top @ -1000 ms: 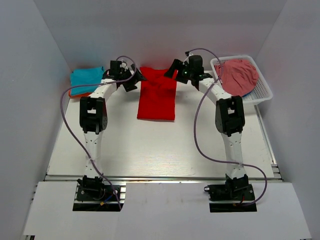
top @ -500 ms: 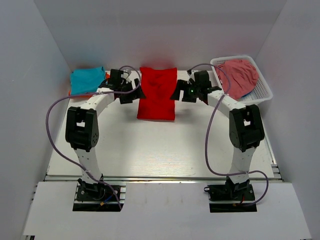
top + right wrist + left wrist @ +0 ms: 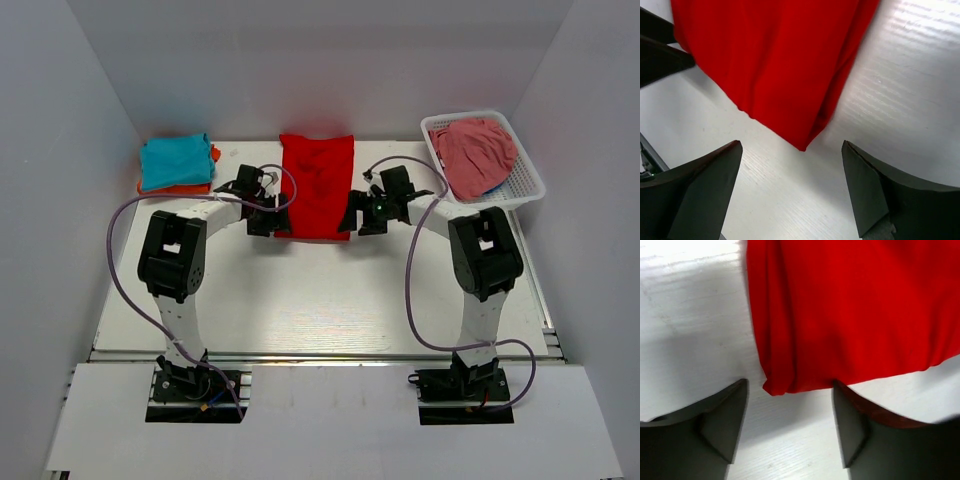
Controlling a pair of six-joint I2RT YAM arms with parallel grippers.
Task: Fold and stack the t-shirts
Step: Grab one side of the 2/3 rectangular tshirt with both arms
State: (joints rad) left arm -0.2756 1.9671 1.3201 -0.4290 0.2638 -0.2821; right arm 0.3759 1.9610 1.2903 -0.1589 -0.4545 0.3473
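Red t-shirt (image 3: 316, 185): soft matt cloth, lightly creased, with a rolled fold edge. Teal t-shirt (image 3: 175, 158) and orange t-shirt (image 3: 160, 188), upper left: the same matt knit look. Table (image 3: 330, 290): white painted boards with fine grain lines and a slight sheen. Left gripper (image 3: 789, 390) and right gripper (image 3: 791, 146): fingers of smooth, matt dark grey plastic. Basket (image 3: 525, 185), upper right: white plastic lattice. Pink cloth (image 3: 478, 152) in it: matt, crumpled. Cables (image 3: 120, 240): smooth lilac sheath.

Three shirts lie on the table (image 3: 330, 300): one red shirt (image 3: 316, 185), one teal shirt (image 3: 175, 160) and one orange shirt (image 3: 165, 188). There is one white basket (image 3: 522, 183), and one pink cloth (image 3: 478, 152) is in it.
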